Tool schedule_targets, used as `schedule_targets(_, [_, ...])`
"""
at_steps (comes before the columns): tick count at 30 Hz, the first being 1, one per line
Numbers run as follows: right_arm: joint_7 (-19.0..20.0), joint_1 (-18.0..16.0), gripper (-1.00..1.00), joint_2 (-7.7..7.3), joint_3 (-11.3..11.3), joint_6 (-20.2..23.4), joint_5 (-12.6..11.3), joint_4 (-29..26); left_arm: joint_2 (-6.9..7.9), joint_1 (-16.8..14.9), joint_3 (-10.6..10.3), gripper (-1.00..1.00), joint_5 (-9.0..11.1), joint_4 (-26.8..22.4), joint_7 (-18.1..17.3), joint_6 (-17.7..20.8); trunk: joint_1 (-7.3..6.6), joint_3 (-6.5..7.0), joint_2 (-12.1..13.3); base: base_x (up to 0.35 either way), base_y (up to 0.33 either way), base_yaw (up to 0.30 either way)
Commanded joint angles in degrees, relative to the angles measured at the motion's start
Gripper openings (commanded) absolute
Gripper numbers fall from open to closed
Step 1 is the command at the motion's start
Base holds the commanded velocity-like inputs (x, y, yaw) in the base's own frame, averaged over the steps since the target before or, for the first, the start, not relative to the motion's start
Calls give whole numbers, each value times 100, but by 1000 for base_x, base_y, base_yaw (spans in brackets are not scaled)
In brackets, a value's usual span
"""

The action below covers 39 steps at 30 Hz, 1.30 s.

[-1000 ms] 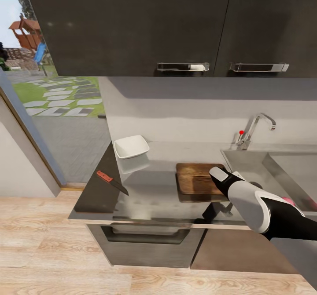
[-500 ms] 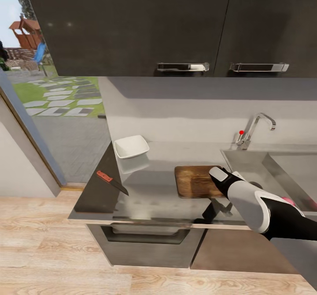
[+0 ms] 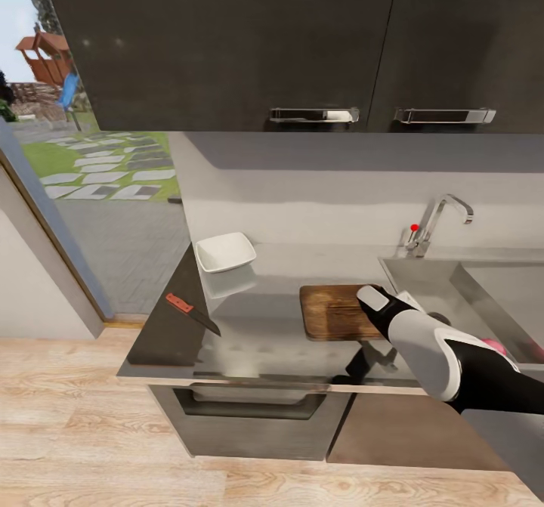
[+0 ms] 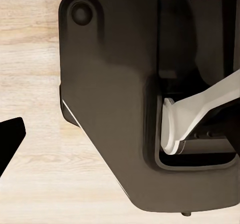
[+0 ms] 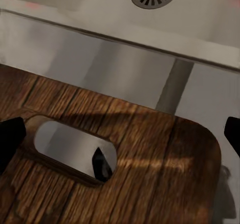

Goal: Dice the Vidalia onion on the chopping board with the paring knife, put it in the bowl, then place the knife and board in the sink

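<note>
Board (image 3: 332,312) is seen shifted slightly left since earlier, right gripper (image 5: 120,134) hovering at its near-sink end, fingers wide apart. Onion (image 3: 495,346) is left in sink (image 3: 423,280); fetching it is judged next.

One bowl (image 3: 225,251), one paring knife (image 3: 192,313), one chopping board (image 3: 336,312), two cabinet handles (image 3: 313,115).

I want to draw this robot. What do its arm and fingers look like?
The right arm has a smooth white shell over black parts, like a big glove, with a pale grey patch near its tip. The fingertips look black and pointed. The left arm's parts look dark with one white piece.
</note>
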Motion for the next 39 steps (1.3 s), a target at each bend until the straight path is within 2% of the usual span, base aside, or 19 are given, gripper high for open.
schedule_targets(1, [-4,-4,100,5,-38,-30,16,-9,2,2,-10,100,26,-8,-6,-7,3,-9,-10,0,0,0])
schedule_targets(4, [2,-4,100,10,54,-30,32,-27,2,2,-10,100,26,-8,-6,-7,3,-9,-10,0,0,0])
schedule_targets(12, [6,-4,100,36,729,-16,119,-191,2,2,-10,100,26,-8,-6,-7,3,-9,-10,0,0,0])
schedule_targets(15, [6,-4,100,114,985,-15,163,-267,2,2,-10,100,26,-8,-6,-7,3,-9,-10,0,0,0])
schedule_targets(17, [6,-4,100,173,1252,-15,232,-333,2,2,-10,100,26,-8,-6,-7,3,-9,-10,0,0,0])
schedule_targets(20, [22,-4,100,220,1773,-9,330,-436,2,2,-10,100,25,-8,-6,-6,3,-9,-10,0,0,0])
schedule_targets(24, [206,-4,100,235,2102,-4,363,-502,2,2,-10,100,27,-6,-6,-5,3,-9,-10,0,0,0])
schedule_targets(27, [747,-4,100,238,2221,4,379,-523,2,2,-10,100,28,18,-6,-1,3,-9,-10,0,0,0])
schedule_targets(28, [1549,-4,100,232,2261,69,391,-520,2,-3,-10,100,27,36,-6,1,3,-9,-10,0,0,0])
schedule_targets(31, [2382,-4,100,217,2277,226,422,-489,2,-5,-10,100,26,44,-6,1,3,-9,-10,0,0,0])
schedule_targets(32, [2529,-4,100,213,2277,247,436,-482,2,-5,-10,100,26,46,-6,2,3,-9,-10,0,0,0])
schedule_targets(34, [3171,-4,100,202,2285,311,619,-452,2,-6,-10,100,29,52,-6,2,3,-9,-10,0,0,0])
schedule_targets(39, [3337,-4,100,207,2289,319,813,-438,2,-7,-10,100,31,53,-6,5,3,-9,-10,0,0,0])
